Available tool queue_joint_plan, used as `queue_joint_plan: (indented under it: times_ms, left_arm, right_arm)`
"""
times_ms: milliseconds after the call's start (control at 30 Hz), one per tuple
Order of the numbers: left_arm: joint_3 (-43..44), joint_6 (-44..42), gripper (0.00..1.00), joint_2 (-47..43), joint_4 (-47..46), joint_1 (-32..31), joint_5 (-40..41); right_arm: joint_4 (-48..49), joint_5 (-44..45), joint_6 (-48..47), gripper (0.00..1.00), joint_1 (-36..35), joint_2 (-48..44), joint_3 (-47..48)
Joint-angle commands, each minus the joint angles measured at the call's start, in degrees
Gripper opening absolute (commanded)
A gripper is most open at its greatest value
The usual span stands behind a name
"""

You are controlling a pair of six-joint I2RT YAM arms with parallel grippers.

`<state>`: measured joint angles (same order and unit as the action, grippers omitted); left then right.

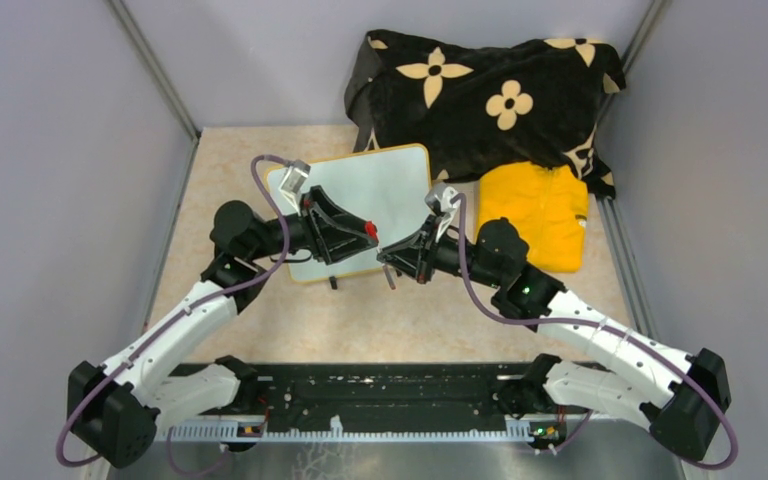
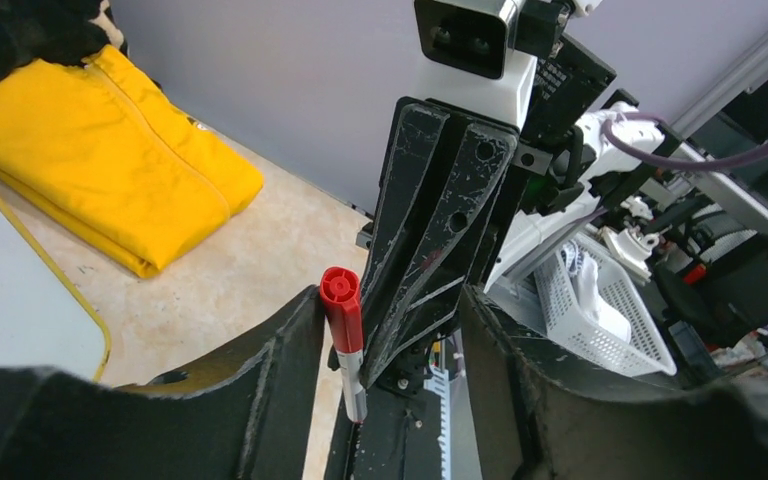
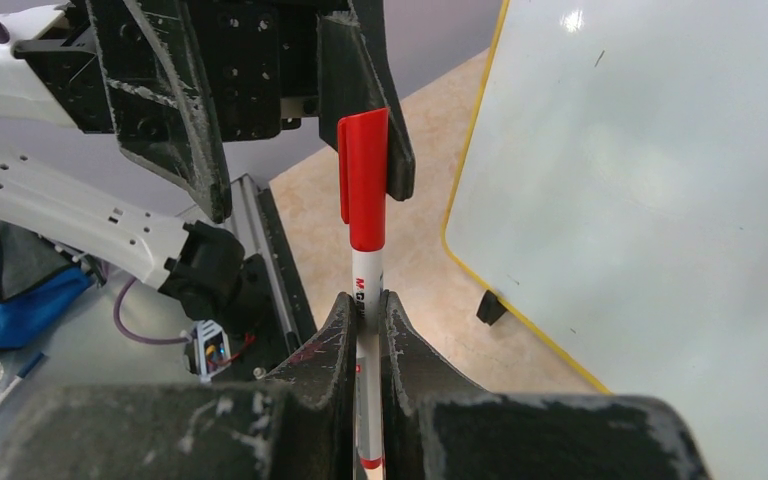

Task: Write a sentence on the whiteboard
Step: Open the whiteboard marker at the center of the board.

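The sandy surface point(image 1: 410, 320) is carrying three things. The whiteboard point(image 1: 390, 185) is standing on it. A yellow cloth point(image 1: 535, 215) is lying just right of the whiteboard, and a black flowered blanket point(image 1: 480, 90) is lying behind the whiteboard.

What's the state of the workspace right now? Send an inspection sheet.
Surface: beige table, no marks seen.
Job's things: whiteboard blank, no writing seen; marker with its red cap on.
Clutter: folded yellow cloth right of the whiteboard; black flowered blanket behind both.
Grippers: right gripper shut on the marker's barrel; left gripper open around the cap.
Cables: purple cable looping off each wrist, no snag seen.
Surroundings: grey walls; white basket beyond the table.
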<state>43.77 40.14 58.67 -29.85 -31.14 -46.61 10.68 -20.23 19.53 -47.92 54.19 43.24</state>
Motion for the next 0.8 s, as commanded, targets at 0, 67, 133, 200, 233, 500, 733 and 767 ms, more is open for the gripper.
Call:
queue_joint_plan:
  times_ms: [0, 67, 133, 200, 233, 500, 733, 767]
  left_arm:
    - [-0.03, 1.63, 0.54, 0.68, -4.29, -0.15, -2.69]
    - [0.16, 1.94, 0.49, 1.03, -4.26, -0.14, -3.30]
    - [0.22, 2.05, 0.47, 1.35, -4.19, -0.15, -3.65]
    - [0.03, 2.05, 0.45, 1.57, -4.18, -0.18, -3.67]
    - [0.02, 2.05, 0.43, 1.74, -4.17, -0.18, -3.74]
    - [-0.13, 1.79, 0.31, 2.65, -4.08, -0.18, -4.19]
    - [-0.26, 1.52, 0.00, 2.11, -3.91, -0.14, -4.73]
    - [-0.32, 1.67, 0.00, 1.76, -3.90, -0.15, -4.69]
  right_arm:
    - [2.57, 0.06, -0.59, 0.00, -1.33, 0.69, 3.34]
    - [2.83, 0.34, -0.63, 0.00, -1.44, 0.80, 3.26]
    - [2.94, 0.45, -0.68, 0.00, -1.51, 0.95, 3.32]
    - [2.95, 0.45, -0.74, 0.00, -1.60, 1.13, 3.50]
    - [2.95, 0.41, -0.80, 0.00, -1.64, 1.21, 3.58]
    - [2.68, 0.80, -0.90, 0.00, -1.78, 1.04, 3.67]
    - [5.43, 0.54, 3.09, 0.08, -1.82, 0.68, 3.34]
    - [6.06, 0.54, 4.19, 0.16, -1.82, 0.65, 3.26]
